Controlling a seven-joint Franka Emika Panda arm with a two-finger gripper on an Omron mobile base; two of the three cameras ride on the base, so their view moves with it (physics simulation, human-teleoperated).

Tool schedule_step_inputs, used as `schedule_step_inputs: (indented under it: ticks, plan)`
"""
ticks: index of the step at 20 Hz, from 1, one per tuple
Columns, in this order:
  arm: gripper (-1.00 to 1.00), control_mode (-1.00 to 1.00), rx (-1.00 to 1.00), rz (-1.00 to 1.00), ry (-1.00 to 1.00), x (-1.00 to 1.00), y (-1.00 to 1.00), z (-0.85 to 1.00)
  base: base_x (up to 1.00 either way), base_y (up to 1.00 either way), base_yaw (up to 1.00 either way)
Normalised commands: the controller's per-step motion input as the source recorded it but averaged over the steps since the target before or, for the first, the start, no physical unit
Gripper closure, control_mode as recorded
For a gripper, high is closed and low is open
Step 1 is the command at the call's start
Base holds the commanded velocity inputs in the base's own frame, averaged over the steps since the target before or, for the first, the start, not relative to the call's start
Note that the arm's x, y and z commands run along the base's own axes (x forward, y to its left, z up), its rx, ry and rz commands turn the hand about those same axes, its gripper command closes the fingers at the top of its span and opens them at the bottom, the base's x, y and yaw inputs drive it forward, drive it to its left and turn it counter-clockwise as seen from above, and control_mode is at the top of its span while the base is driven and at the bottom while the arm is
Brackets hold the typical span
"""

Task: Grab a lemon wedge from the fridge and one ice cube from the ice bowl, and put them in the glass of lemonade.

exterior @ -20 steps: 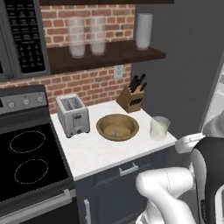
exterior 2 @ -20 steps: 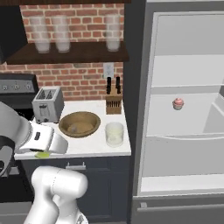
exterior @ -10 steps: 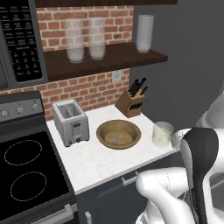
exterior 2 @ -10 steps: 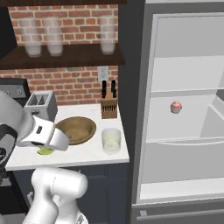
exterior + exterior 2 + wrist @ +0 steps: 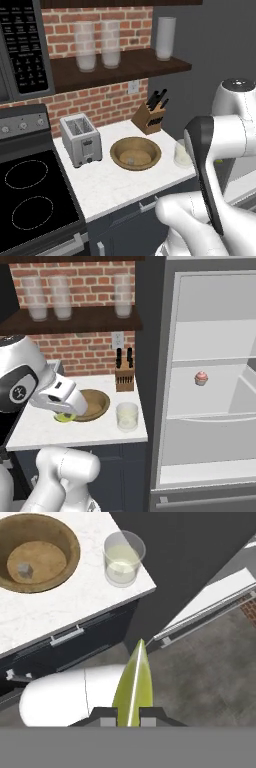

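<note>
A: Where is the lemon wedge (image 5: 133,684) at this point?

B: Clamped in the gripper (image 5: 129,712); in the hand view the two dark finger tips close on its thick end and the pale yellow-green point juts out ahead of them; in the right base view it shows as a yellow-green sliver under the gripper (image 5: 65,415), above the counter (image 5: 45,431) in front of the ice bowl (image 5: 97,401).

A: And the glass of lemonade (image 5: 127,416)?

B: On the counter's corner nearest the fridge (image 5: 210,381), just beside the bowl but apart from it; upright, part full of pale liquid.

A: How will the wedge handle, do you reckon?

B: Light, soft and wet, I'd judge; the rind side gives some stiffness, the flesh is slippery; a pinch across the flat faces near the thick end, as it looks now, seems the sound place; squeeze harder and it could squirt free.

A: The ice cube (image 5: 24,570)?

B: Alone in the bowl, near the middle of the floor; tiny, hard, likely slick and far smaller than the bowl; I'd take it square across two opposite faces, coming straight down; the curved wooden floor may let it skate aside.

A: The glass itself?

B: Rigid but breakable, and easy to tip; best let go just above the rim.
</note>
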Motion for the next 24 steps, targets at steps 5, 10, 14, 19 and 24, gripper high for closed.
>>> schedule_step_inputs:
  ticks: [5, 10, 14, 19, 24]
  plan:
    - [1.0, -1.0, 0.01, -0.02, -0.02, 0.27, -0.2, -0.47, 0.0, 0.0, 0.0]
    - [1.0, -1.0, 0.0, 0.0, 0.01, 0.76, -0.17, -0.57, 0.0, 0.0, 0.0]
    - [1.0, -1.0, 0.0, 0.0, 0.06, 0.73, 0.0, -0.18, 0.0, 0.0, 0.0]
    - [1.0, -1.0, 0.0, 0.01, -0.04, 0.46, 0.0, -0.01, 0.0, 0.0, 0.0]
    - [1.0, -1.0, 0.0, 0.05, -0.02, 0.69, -0.01, 0.0, 0.0, 0.0, 0.0]
